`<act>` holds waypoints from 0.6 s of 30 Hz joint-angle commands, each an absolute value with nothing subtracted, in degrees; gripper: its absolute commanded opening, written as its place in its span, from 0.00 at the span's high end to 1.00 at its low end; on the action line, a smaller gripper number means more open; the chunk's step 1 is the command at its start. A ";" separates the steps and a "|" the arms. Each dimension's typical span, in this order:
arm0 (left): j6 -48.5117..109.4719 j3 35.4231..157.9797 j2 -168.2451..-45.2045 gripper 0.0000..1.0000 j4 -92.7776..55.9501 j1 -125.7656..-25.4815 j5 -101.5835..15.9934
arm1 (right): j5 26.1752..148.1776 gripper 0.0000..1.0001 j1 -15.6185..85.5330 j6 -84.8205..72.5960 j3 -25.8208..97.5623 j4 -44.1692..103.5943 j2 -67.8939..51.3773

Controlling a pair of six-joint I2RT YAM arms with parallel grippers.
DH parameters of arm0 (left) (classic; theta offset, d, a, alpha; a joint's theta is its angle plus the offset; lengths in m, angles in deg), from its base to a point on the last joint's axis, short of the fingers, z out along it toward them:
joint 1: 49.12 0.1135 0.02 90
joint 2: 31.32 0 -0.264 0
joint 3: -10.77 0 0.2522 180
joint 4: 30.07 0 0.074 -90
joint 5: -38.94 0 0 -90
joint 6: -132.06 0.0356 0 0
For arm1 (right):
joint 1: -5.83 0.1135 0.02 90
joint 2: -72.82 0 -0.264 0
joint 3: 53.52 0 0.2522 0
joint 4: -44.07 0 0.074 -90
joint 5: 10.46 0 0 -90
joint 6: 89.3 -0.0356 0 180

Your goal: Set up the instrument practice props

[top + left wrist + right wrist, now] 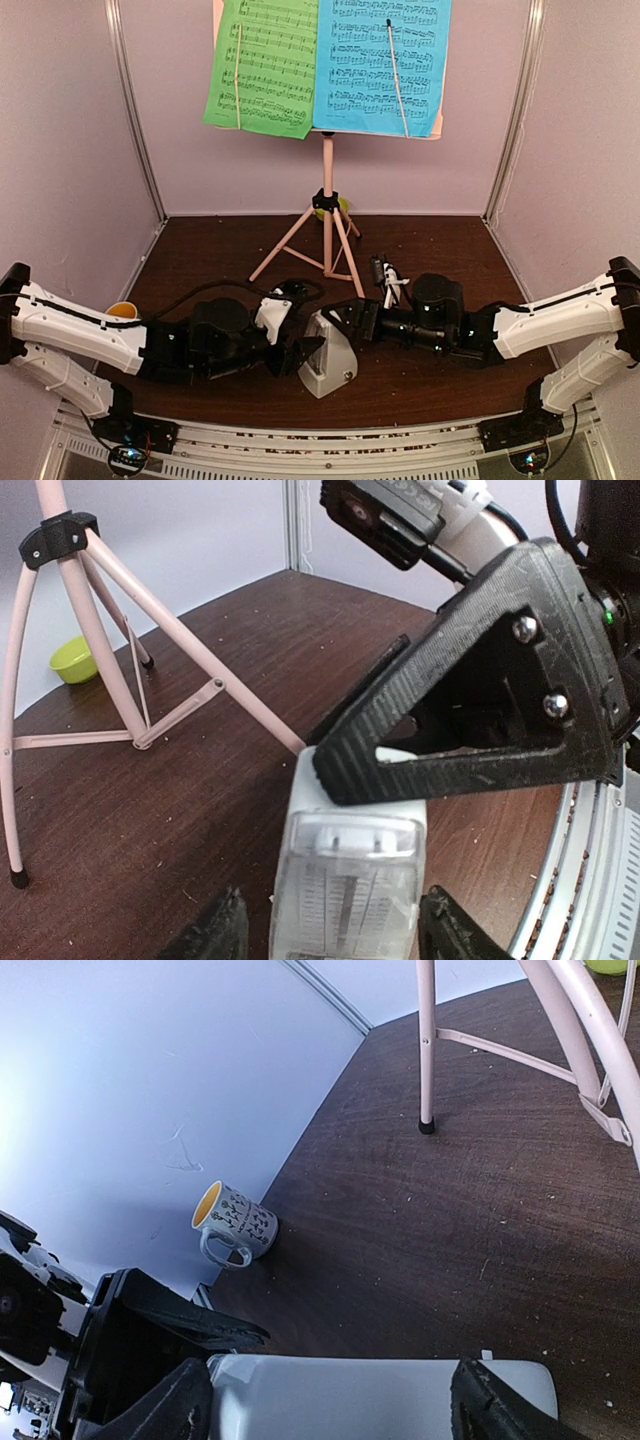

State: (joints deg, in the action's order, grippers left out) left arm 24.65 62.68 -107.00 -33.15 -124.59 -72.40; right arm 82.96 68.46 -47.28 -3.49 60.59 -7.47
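left gripper (335, 935) is low center in the top view, jaws apart. one finger (215, 935) sits each side of the metronome (330, 368), w/ a sliver of gap showing on one side in its own wrist cam, so it's loose, not squeezing.

right gripper (330, 1405) sits just right of center and meets the metronome's top. jaws are set wide. the near black triangular finger (480, 690) lies against the upper edge of the white body, other finger behind it. can't tell if that's a real clamp or just resting contact.

metronome is on the dark wood table (450, 1210) at bottom center of the top view, btwn the two arms. faint scale lines show thru its clear cover in the left wrist cam.

pink music stand (327, 190) is upright at center, behind the metronome. its tripod feet are spread on the table, apart from both grippers. the desk at the top edge of the frame carries the green sheet (262, 65) on the left and the bigger blue sheet (385, 60) on the right. they meet at the middle, w/ a thin rod lying across each.

white patterned mug (235, 1222) is by the left wall, half hidden behind the left arm in the top view. lime bowl (73, 660) is at the back, behind the stand's legs.
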 commanded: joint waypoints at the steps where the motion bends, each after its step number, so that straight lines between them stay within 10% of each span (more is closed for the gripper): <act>1: 28.88 59.08 -102.17 0.40 -39.85 -122.38 -66.78 | 81.74 0.18 68.30 -45.65 -4.85 49.24 -9.83; 18: 30.68 66.58 -107.35 0.38 -35.32 -122.16 -63.73 | 79.94 0.21 68.74 -47.06 -5.67 49.06 -10.84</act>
